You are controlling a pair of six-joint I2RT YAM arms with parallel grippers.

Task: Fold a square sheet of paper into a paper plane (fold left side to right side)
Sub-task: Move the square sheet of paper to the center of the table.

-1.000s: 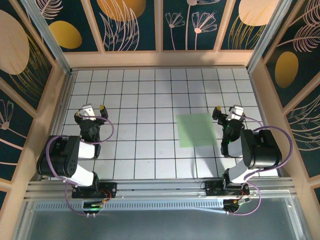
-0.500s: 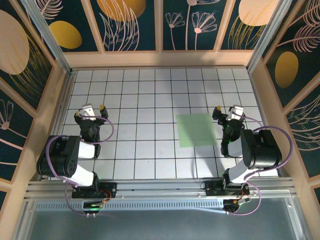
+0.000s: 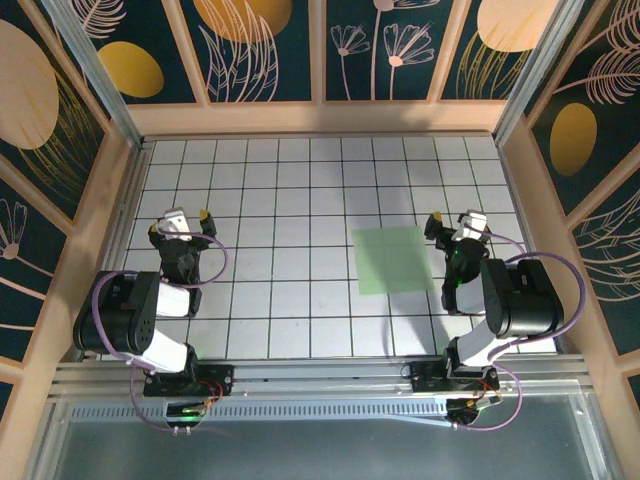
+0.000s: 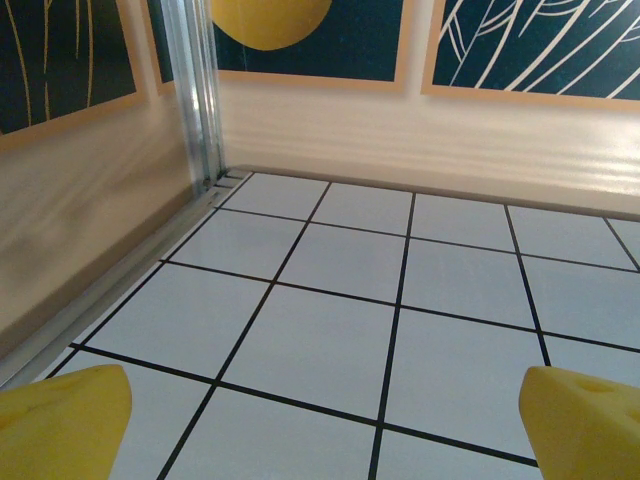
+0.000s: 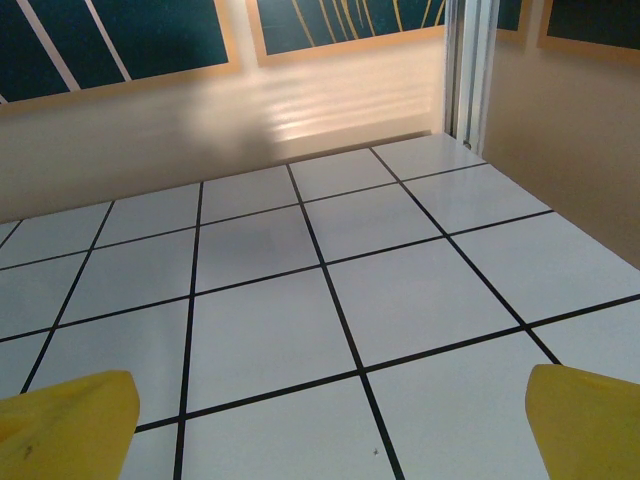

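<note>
The square sheet of paper (image 3: 392,259), pale green and flat, lies on the white grid table right of centre in the top view. My right gripper (image 3: 457,220) stands open just to the right of the sheet, apart from it, nothing between its yellow fingertips (image 5: 66,425). My left gripper (image 3: 181,221) is open at the left side of the table, far from the sheet, its yellow fingertips (image 4: 62,423) wide apart over bare tiles. No paper plane is in view.
The gridded table (image 3: 300,180) is enclosed by low tan walls (image 3: 320,118) with dark floral panels above. A metal post (image 4: 195,90) stands in the far left corner. The arm bases sit at the near edge on a metal rail (image 3: 320,385).
</note>
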